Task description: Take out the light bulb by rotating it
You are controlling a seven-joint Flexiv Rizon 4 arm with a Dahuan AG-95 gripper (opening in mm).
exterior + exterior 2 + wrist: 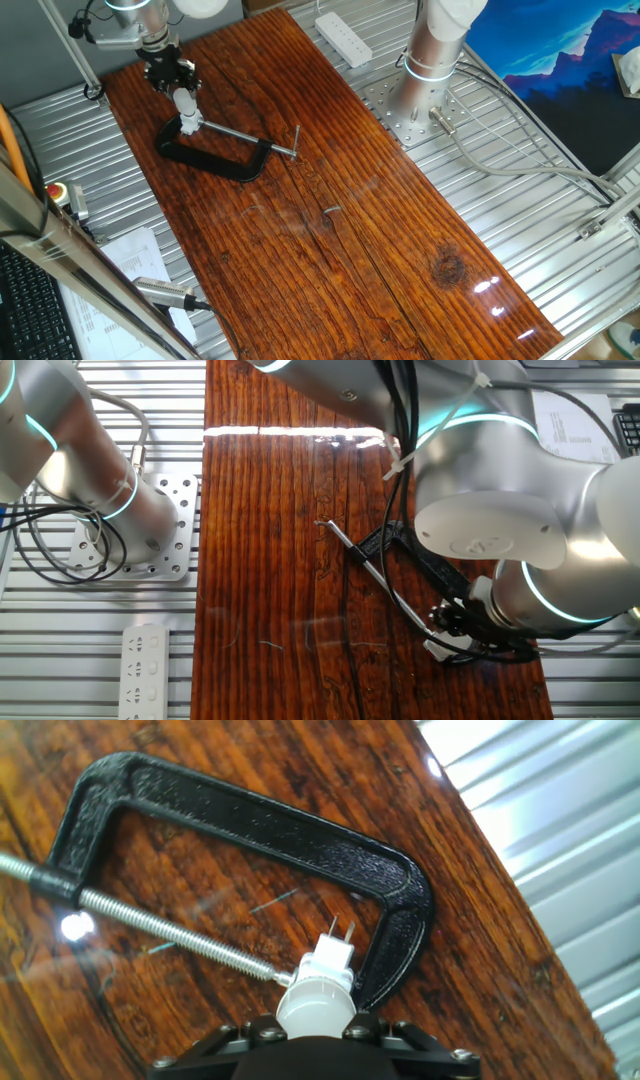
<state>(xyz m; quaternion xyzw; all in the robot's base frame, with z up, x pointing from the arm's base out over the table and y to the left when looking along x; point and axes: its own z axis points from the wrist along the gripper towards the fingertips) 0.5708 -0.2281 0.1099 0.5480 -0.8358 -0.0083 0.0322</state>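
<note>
The table has a long top of dark reddish-brown wooden planks with strong grain, glossy enough to reflect the lamps. This top lies over a frame of ribbed silver metal slats. On the wood, near one end, lies a black cast C-clamp with a threaded steel screw rod that points toward the middle of the board. A small dark metal piece lies alone near the centre, well apart from the clamp. A white power strip rests on the slats beside the far end of the wood.
</note>
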